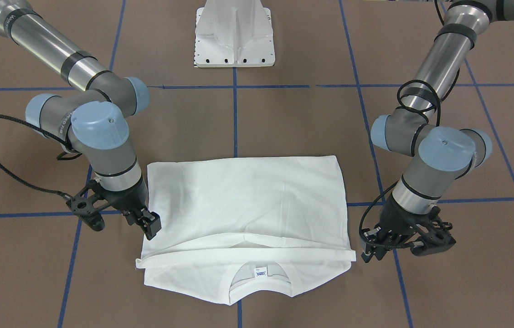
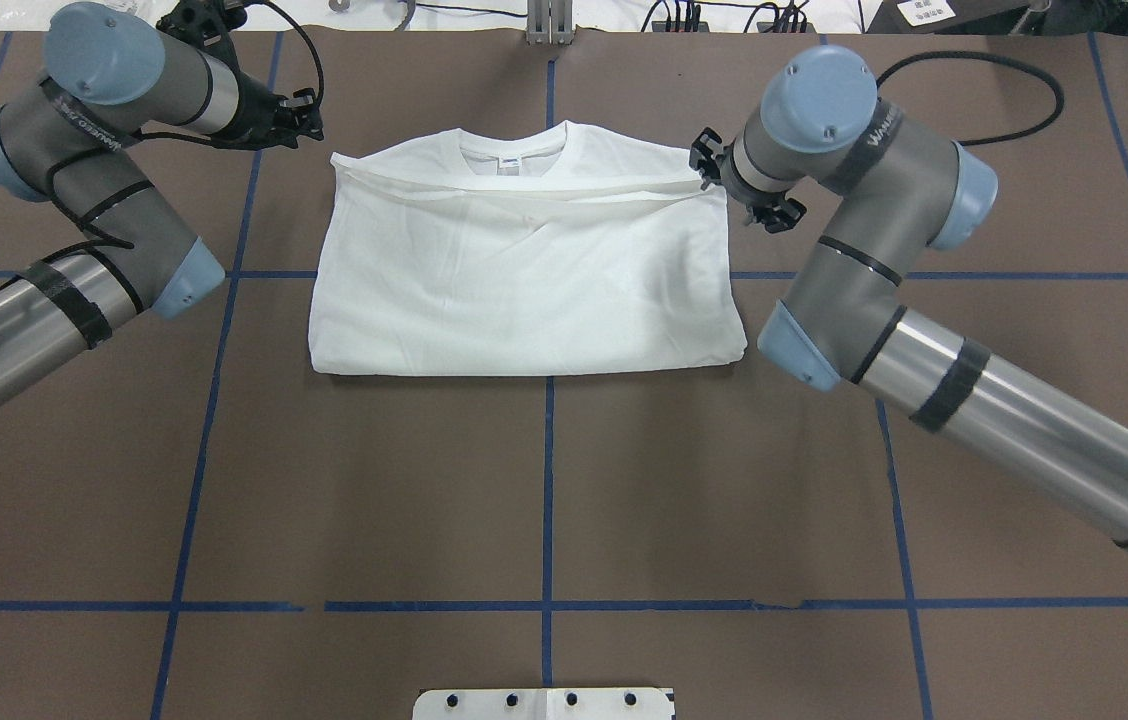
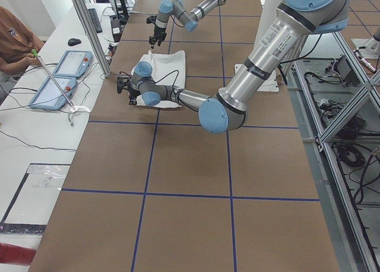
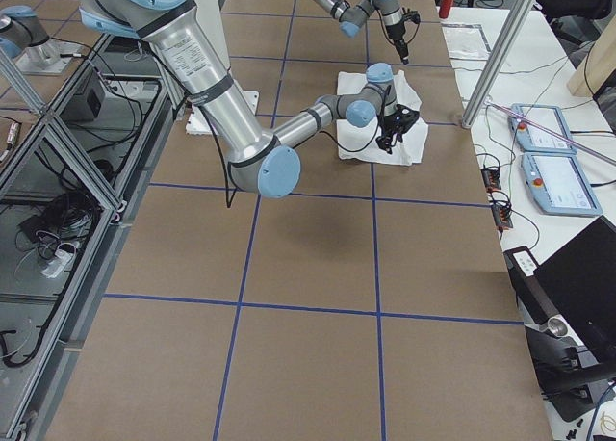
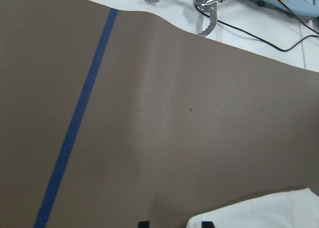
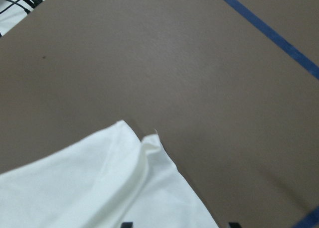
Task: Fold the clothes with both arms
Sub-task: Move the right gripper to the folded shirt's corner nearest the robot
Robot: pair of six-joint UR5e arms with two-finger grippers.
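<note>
Shirt (image 1: 248,200): folded in half, collar (image 1: 261,283) exposed; further folds pending, I judge. My left claw (image 1: 371,250), right claw (image 1: 147,224): both spread, holding nothing.

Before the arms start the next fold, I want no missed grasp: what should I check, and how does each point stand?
1. T-shirt lies flat, folded once: ok.
2. Right gripper open over the T-shirt's edge: ok.
3. Left gripper open: ok.
4. Cloth between the left gripper's fingers: only the corner's edge reaches in: not ok.
5. White pedestal apart from the T-shirt: ok.
</note>
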